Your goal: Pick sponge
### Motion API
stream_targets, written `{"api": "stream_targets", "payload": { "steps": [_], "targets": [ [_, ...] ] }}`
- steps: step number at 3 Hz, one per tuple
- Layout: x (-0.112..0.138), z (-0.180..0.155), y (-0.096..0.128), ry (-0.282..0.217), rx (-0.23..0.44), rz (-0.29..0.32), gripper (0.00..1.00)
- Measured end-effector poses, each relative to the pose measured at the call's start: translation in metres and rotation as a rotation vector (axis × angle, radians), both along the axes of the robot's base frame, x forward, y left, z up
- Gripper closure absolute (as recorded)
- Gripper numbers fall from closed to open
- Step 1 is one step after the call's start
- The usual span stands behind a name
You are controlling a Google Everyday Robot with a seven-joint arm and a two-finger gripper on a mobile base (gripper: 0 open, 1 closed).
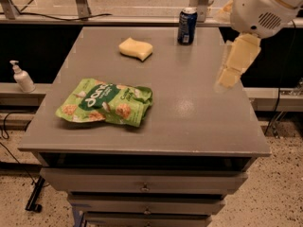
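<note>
Below the gripper [234, 65] and stretching off to its left is the big grey drawer cabinet [189, 126], and I'm looking down on its flat top. The gripper hangs from the white wrist housing [265, 6] over the right side of that top, not touching anything. Honestly can't tell how its grip is set from this view, so I'm not gonna guess. Left of the gripper and closer to the camera lies the green snack bag [106, 102], crumpled flat. The sponge [136, 48] sits well left of the gripper, toward the back of the top, on its own. A blue can [187, 26] stands upright at the back edge, between sponge and gripper. Way off left, on a ledge beside the cabinet, is a pump bottle [21, 77].
</note>
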State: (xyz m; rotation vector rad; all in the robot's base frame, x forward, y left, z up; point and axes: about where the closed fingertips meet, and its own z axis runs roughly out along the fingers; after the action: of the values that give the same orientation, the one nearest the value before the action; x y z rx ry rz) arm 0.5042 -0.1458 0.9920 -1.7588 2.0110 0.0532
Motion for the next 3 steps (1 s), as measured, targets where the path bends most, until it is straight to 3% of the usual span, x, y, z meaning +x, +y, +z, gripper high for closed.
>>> {"api": "stream_targets", "payload": {
  "steps": [1,3],
  "targets": [
    [0.0416,-0.0016,0.0472,-0.035,0.141,0.03,0.0],
    [0.0476,-0.006,0.054,-0.048,0.179,0.013,0.0]
  ]
}}
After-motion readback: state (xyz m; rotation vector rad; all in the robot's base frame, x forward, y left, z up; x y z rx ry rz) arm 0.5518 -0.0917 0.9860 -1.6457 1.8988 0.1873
